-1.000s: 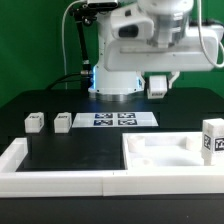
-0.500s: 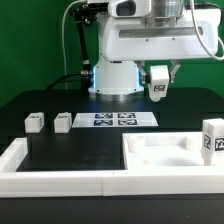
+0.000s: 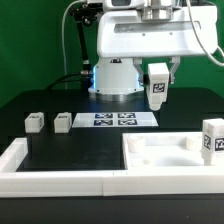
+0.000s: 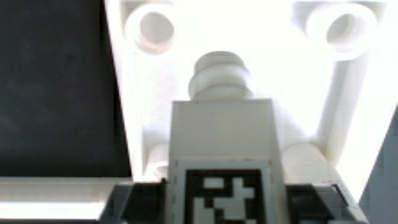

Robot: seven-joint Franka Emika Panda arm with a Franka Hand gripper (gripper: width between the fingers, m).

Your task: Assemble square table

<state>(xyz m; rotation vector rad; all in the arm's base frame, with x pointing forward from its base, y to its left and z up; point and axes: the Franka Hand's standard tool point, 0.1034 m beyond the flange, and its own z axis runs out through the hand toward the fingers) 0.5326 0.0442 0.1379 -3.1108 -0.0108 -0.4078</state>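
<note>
Exterior view, read left to right, all places taken from the marker board (image 3: 115,119).

- Left of the marker board: two loose legs (image 3: 35,122) lie on the table (image 3: 60,150), near each other, both untouched.
- Above the marker board and to its right: tool (image 3: 158,72) clamped on the held leg (image 3: 157,90), in the air, tag facing the camera.
- In front of the marker board, to its right: slab (image 3: 160,152) lies flat, rim up, against the border rail (image 3: 20,160).
- Far right of the marker board: fourth leg (image 3: 212,138) stands at the slab's edge.

Wrist view: the held leg's screw end (image 4: 217,72) points between two holes (image 4: 155,30), lined up with neither.

Risks, as judged:
- The screw end could land on flat plastic, because it is off both holes.
- The leg could tip in the grip on contact and the thread could bind.
- The slab could slide if pushed sideways.

Not readable:
- The fingertips, largely covered by the leg.
- The leg's height over the slab.
- Which hole is meant.
- The slab's right side and the fourth leg, both cut off by the frame.
</note>
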